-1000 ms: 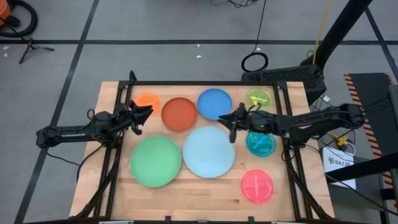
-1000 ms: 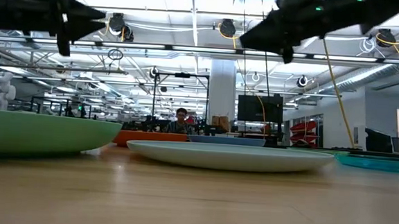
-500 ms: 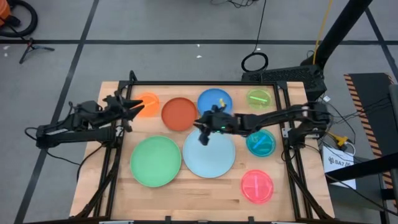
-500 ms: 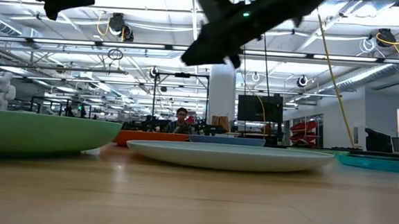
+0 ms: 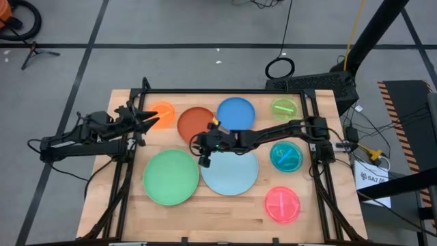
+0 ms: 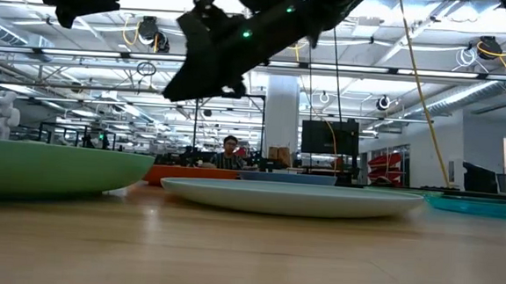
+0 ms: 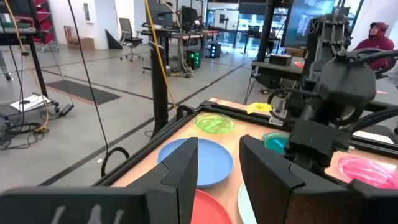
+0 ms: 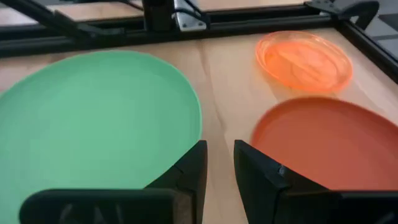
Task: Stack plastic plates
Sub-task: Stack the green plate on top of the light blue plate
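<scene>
Eight plates lie separately on the wooden table (image 5: 123, 205); none is stacked.

Far row, from the robot's left: small orange plate (image 5: 162, 111), rust-red plate (image 5: 190, 123), blue plate (image 5: 236, 112), lime plate (image 5: 285, 108).

Middle row: large green plate (image 5: 170, 176), and the light blue plate (image 5: 231, 171) just beside it, then the teal plate (image 5: 286, 156).

Near edge, right side: pink plate (image 5: 282, 204).

Right claw (image 5: 204, 156): the right arm reaches across the table, above the blue and light blue plates. The claw hangs over the bare wood where the green, rust-red and light blue plates come close together. In the right wrist view its two fingers (image 8: 189, 168) stand a narrow gap apart with nothing between them: released, grasping nothing. In the low view the claw (image 6: 207, 64) is clearly raised above the plates.

Left claw (image 5: 151, 120): positioned at the left side of the table, at the edge of the orange plate; whether it is above the plate or only beside it is hard to judge from overhead. In the left wrist view its fingers (image 7: 183, 168) are likewise a small gap apart and empty: released. In the low view it is raised well above the table.
</scene>
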Motion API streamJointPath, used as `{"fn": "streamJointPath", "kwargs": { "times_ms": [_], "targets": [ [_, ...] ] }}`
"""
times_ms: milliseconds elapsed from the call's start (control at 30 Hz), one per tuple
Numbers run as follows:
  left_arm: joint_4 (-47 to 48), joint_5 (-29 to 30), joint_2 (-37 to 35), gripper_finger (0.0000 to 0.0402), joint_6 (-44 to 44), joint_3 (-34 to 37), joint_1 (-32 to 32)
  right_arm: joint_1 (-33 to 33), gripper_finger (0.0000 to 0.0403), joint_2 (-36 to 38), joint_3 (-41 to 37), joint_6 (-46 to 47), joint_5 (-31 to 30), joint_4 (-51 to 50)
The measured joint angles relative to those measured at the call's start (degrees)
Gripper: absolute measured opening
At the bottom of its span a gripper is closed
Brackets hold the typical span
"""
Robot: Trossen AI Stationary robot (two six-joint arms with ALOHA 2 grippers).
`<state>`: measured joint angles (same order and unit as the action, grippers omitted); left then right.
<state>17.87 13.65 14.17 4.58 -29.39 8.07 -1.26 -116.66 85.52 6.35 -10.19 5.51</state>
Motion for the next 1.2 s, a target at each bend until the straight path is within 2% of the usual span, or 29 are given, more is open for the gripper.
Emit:
{"fn": "streamJointPath", "kwargs": {
  "times_ms": [300, 467, 600, 700, 800, 967, 1067, 1200],
  "targets": [
    [0.5, 0.0, 0.0, 0.0124, -0.4, 0.0, 0.0, 0.0, 0.0073, -8.4, 12.3, 1.2, 1.5, -2.2],
    [2.0, 0.0, 0.0, 0.0124, -0.7, 0.0, 0.0, 0.0, 0.0073, -10.2, 16.7, 6.4, 3.4, -12.3],
    [2.9, 0.0, 0.0, 0.0124, -1.1, 0.0, 0.0, -0.1, 0.0073, -10.1, 16.8, 13.0, 4.5, -21.0],
    [3.2, 0.0, 0.0, 0.0124, -1.2, 0.0, 0.0, -0.4, 0.0078, -10.3, 16.7, 13.6, 4.4, -24.3],
    [3.3, 0.0, 0.0, 0.0124, -1.3, 0.0, 0.0, -0.9, 0.0097, -10.2, 16.8, 12.0, 3.8, -23.7],
    [3.4, -0.1, 0.0, 0.0124, -1.3, 0.0, 0.0, -1.2, 0.0149, -10.2, 16.8, 12.2, -1.8, -23.8],
    [3.4, -0.1, 0.0, 0.0124, -1.4, 0.0, 0.0, -1.1, 0.0175, -11.3, 16.8, 12.6, -1.7, -22.3],
    [3.8, -0.1, 0.0, 0.0124, -1.4, 0.0, 0.0, -1.1, 0.0190, -13.6, 16.7, 14.2, 0.1, -20.3]
  ]
}}
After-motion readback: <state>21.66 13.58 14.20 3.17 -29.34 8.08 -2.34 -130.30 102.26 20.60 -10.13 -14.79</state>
